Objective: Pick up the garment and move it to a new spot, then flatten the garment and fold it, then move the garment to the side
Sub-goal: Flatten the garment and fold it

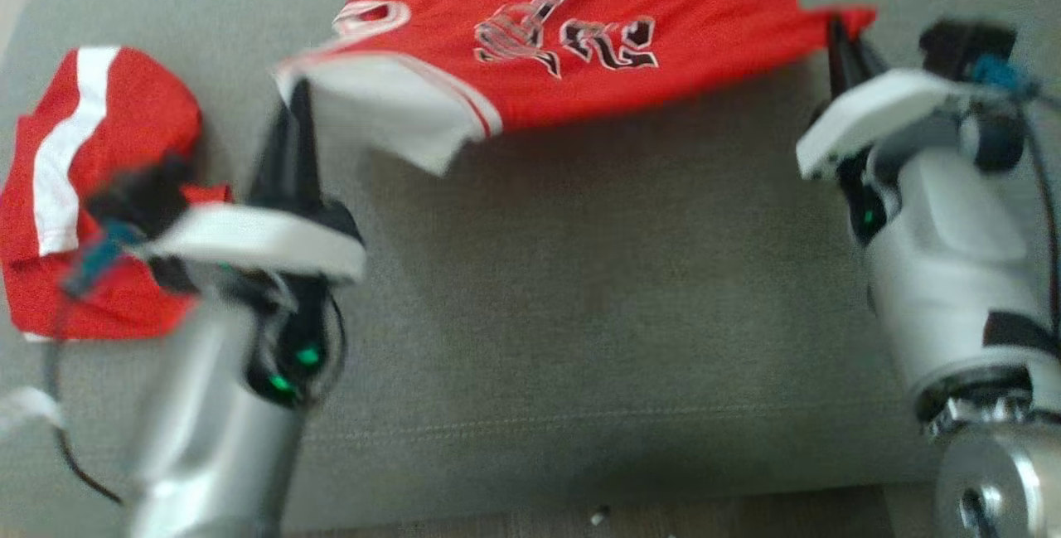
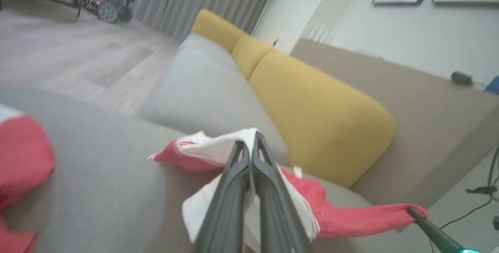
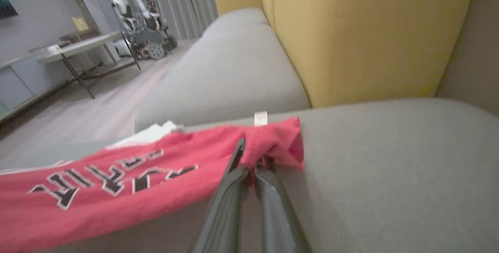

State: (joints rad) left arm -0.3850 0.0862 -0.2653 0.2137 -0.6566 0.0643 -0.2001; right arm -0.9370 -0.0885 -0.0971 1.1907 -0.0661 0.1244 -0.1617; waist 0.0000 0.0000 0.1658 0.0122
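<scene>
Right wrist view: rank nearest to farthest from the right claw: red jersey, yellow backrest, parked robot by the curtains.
1. Red jersey: corner pinched in the right claw.
2. Yellow backrest: ahead, upper right.
3. Parked robot: far across the floor, upper left.

Black white-edged lettering on red garment, too blurred to read

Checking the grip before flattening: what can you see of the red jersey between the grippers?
The jersey is red, soft fabric with white trim, a white corner panel and black, white-edged lettering. It is stretched sideways over the grey cushion, its near edge seemingly lifted. The left gripper is shut on the white corner, the right gripper on a red corner. A small white tag sits on its edge.
</scene>
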